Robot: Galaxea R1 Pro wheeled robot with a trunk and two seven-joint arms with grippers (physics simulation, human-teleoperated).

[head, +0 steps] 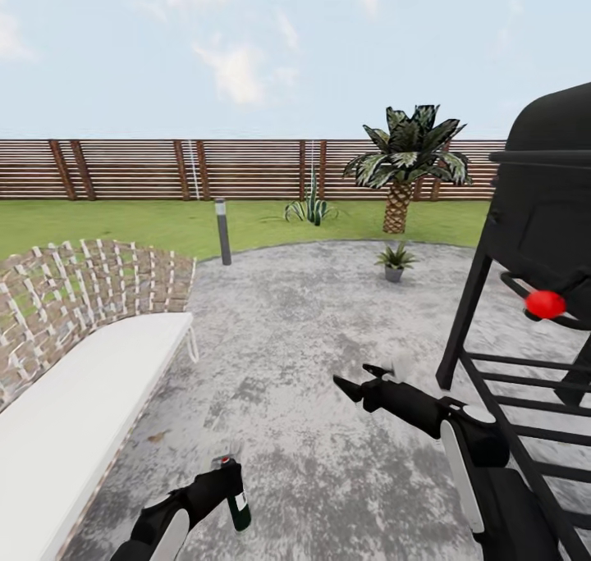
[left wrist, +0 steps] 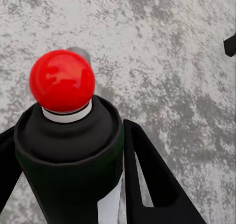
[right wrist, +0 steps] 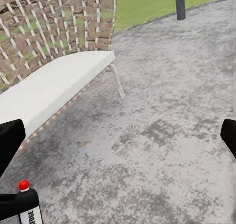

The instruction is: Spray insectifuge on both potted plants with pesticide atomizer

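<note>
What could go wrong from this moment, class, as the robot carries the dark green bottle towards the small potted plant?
1. The dark green, red-tipped atomizer bottle sits in the left pincer with most of its body hanging below the fingers; a jolt might let it slip.
2. The small grey-potted plant stands far across the gravel patio; spraying from here would probably miss.
3. The black barbecue grill stands close to the right arm and could be clipped.

Open gravel patio (head: pixel 304 356) ahead, free run to the potted plant (head: pixel 395 262). Wicker sofa (head: pixel 74 364) blocks the left side, black grill (head: pixel 533 241) crowds the right arm. Bollard lamp (head: pixel 222 231) stands at the lawn edge, off-path.
</note>
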